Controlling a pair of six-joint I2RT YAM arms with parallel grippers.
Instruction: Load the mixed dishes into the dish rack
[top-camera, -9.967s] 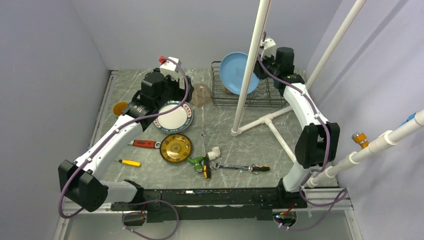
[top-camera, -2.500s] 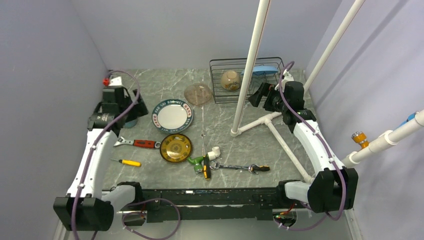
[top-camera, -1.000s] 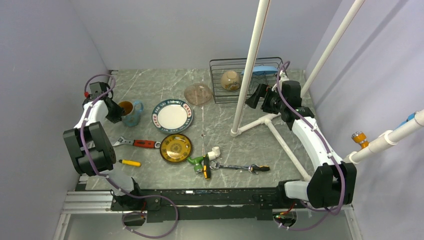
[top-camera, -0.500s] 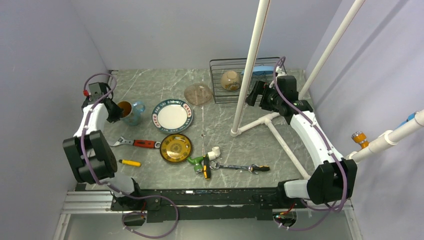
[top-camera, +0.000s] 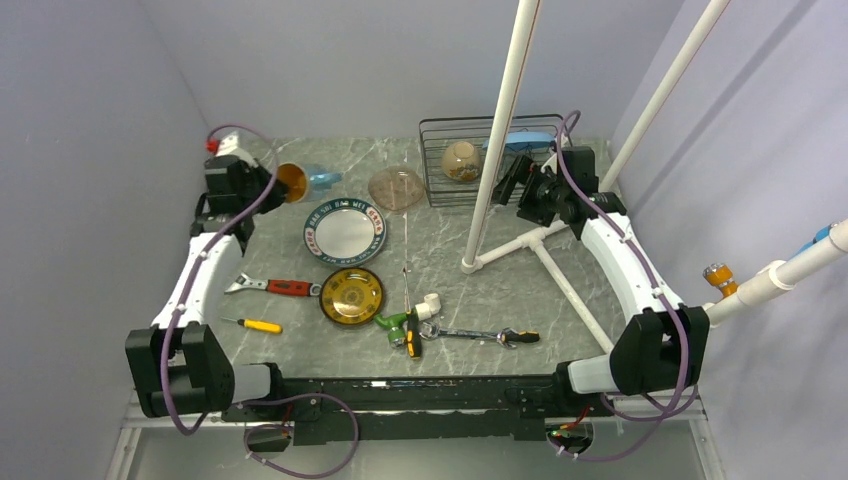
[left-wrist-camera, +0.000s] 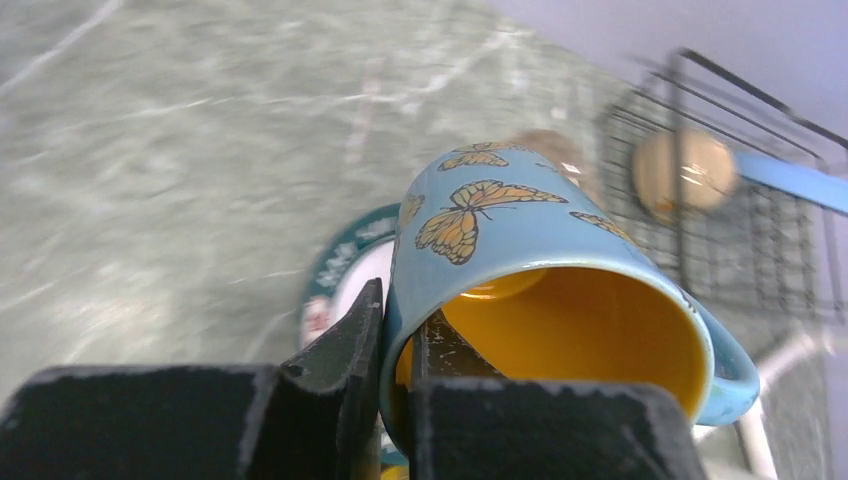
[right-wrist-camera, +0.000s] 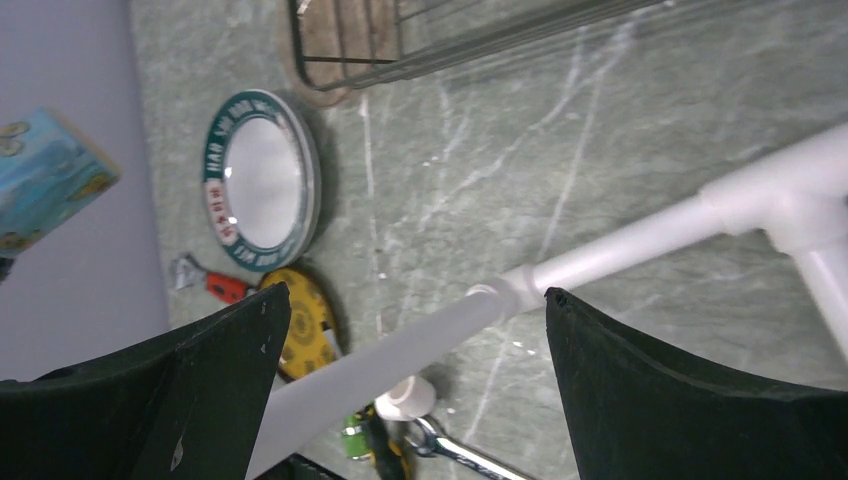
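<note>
The left gripper pinches one wall of the mug at its rim, one finger inside and one outside; the mug hangs clear of the desk at about 10 o'clock, tipped on its side with its mouth toward the wrist. The dish rack sits at 1 o'clock and already holds a blue plate and a tan bowl. The right gripper is spread wide and empty beside the rack's near right corner.

The step in hand looks like the carry to the rack. A one-wall pinch lets a mug swing, so the move toward 3 o'clock should be slow and level; it should stay high enough to pass over the clear bowl and the rack's left wall; the free space by the tan bowl seems the safest landing, away from the pipe frame and the right arm. The green-rimmed plate and yellow plate lie flat near the centre, not yet loaded.

Half a second earlier the mug stood upright on the desk at 9 o'clock with the left gripper at its rim; now it is lifted, tilted and nearer the rack; the right arm has barely shifted.
</note>
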